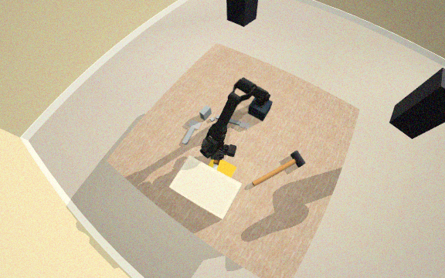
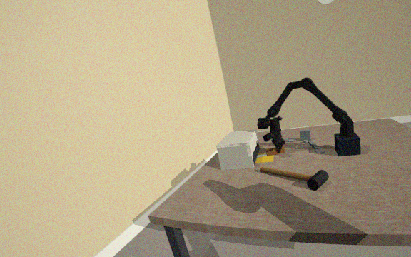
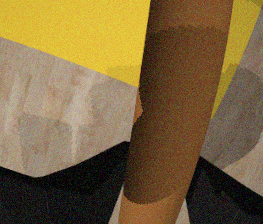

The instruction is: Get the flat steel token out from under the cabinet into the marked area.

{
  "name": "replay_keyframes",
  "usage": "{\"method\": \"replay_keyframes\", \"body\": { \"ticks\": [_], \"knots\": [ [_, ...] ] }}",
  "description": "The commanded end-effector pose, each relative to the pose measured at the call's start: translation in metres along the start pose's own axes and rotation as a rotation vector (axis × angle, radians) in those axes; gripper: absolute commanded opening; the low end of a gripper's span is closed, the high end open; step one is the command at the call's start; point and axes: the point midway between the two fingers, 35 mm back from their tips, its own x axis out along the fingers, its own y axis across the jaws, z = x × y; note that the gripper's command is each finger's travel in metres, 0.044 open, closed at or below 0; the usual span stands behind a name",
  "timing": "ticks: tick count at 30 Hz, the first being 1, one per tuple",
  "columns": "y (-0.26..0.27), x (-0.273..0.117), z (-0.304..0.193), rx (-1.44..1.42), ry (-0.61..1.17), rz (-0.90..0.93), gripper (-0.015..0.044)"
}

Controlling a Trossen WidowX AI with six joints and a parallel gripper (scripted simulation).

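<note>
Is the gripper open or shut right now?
Shut on an orange-brown handle: the wrist view shows it between the gripper's dark fingers.

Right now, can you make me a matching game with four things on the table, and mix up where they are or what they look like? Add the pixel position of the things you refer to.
Things:
1. hammer (image 1: 274,172) (image 2: 291,174)
2. white box (image 1: 206,187) (image 2: 236,153)
3. yellow patch (image 1: 227,168) (image 2: 265,159) (image 3: 72,37)
4. gripper (image 1: 217,157) (image 2: 280,149) (image 3: 158,153)

Clues:
A. flat on the table, right in front of the box
B. shut on an orange-brown handle (image 3: 177,110)
C. black head and a wooden handle
D. pale all over its top, the biggest of these four things

Right pairs: 1-C, 2-D, 3-A, 4-B
</note>
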Motion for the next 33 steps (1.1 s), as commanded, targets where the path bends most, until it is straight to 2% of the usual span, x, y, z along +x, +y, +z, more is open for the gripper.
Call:
{"method": "replay_keyframes", "body": {
  "ticks": [1, 33],
  "knots": [
    [0.0, 0.001, -0.007, -0.004, 0.005, 0.002, 0.0],
    [-0.001, 0.001, -0.04, -0.004, 0.007, 0.002, 0.0]
  ]
}}
